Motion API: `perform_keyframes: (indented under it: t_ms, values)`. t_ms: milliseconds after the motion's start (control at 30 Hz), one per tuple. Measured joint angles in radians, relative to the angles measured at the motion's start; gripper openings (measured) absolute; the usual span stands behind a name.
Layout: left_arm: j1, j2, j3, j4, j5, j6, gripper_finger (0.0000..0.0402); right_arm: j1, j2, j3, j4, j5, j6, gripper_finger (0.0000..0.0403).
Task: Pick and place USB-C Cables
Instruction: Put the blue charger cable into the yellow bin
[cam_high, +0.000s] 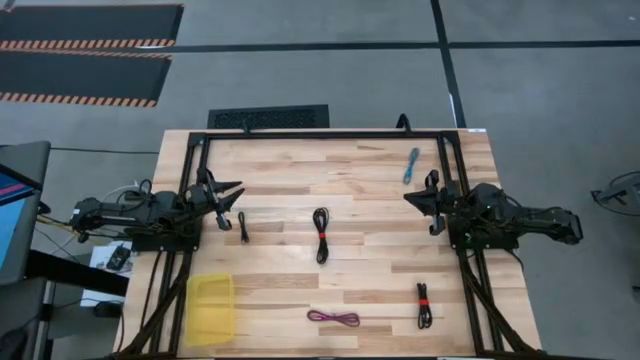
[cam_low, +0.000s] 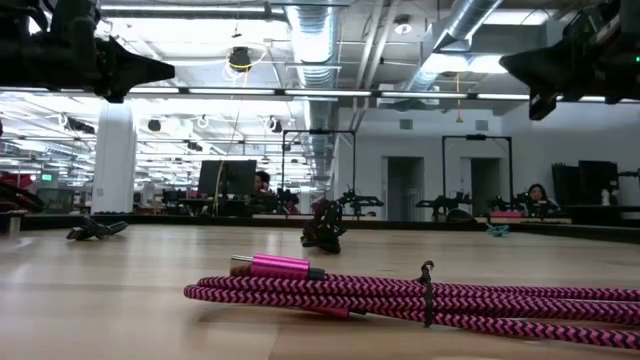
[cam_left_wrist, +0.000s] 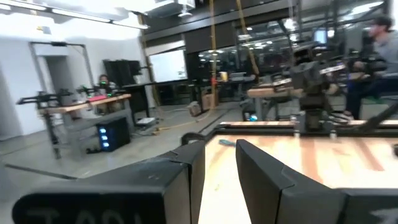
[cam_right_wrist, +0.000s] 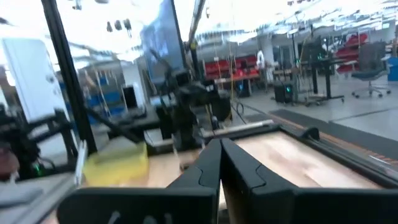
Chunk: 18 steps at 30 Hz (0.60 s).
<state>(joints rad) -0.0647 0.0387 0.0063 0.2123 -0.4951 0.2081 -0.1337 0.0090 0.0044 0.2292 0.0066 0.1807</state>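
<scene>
— What's the worktop (cam_high: 360, 200) like, and what lies on it?

— Pale wooden planks, glued in strips, with a dark metal frame (cam_high: 330, 136) around the far half. Five thin cords are spread across it. A teal cable (cam_high: 411, 164) lies at the far side. A small black cable (cam_high: 243, 226) lies straight, and a longer black cable (cam_high: 321, 234) is looped near the middle. The magenta cable (cam_high: 333, 317) is braided, with a shiny pink plug, at the near edge. A black cable with a red tie (cam_high: 423, 304) lies at the near right. A see-through yellow tray (cam_high: 210, 308) sits at the near left.

— Where are your hands?

— Both are raised above the wood, holding nothing. My left hand (cam_high: 235, 196) sits at the left side, its fingers (cam_left_wrist: 261, 174) a narrow gap apart; the small black cable lies just beside it. My right hand (cam_high: 418, 200) is at the right side, fingers (cam_right_wrist: 208, 165) pressed together, with the teal cable a little beyond it and the red-tied one nearer the front.

— Any writing?

— Nothing I can read.
</scene>
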Motion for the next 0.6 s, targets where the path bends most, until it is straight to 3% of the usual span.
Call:
perform_keyframes:
  t_ms: [233,600]
  values:
    - [0.0,0.0,0.0,0.069,-0.033,0.034,0.0082,0.0,0.019,0.0,0.006,0.135,-0.029,0.0033]
    - [0.032,0.0,0.0,0.04,-0.09,0.022,0.0082,0.0,0.213,0.0,0.143,0.159,0.063,0.0059]
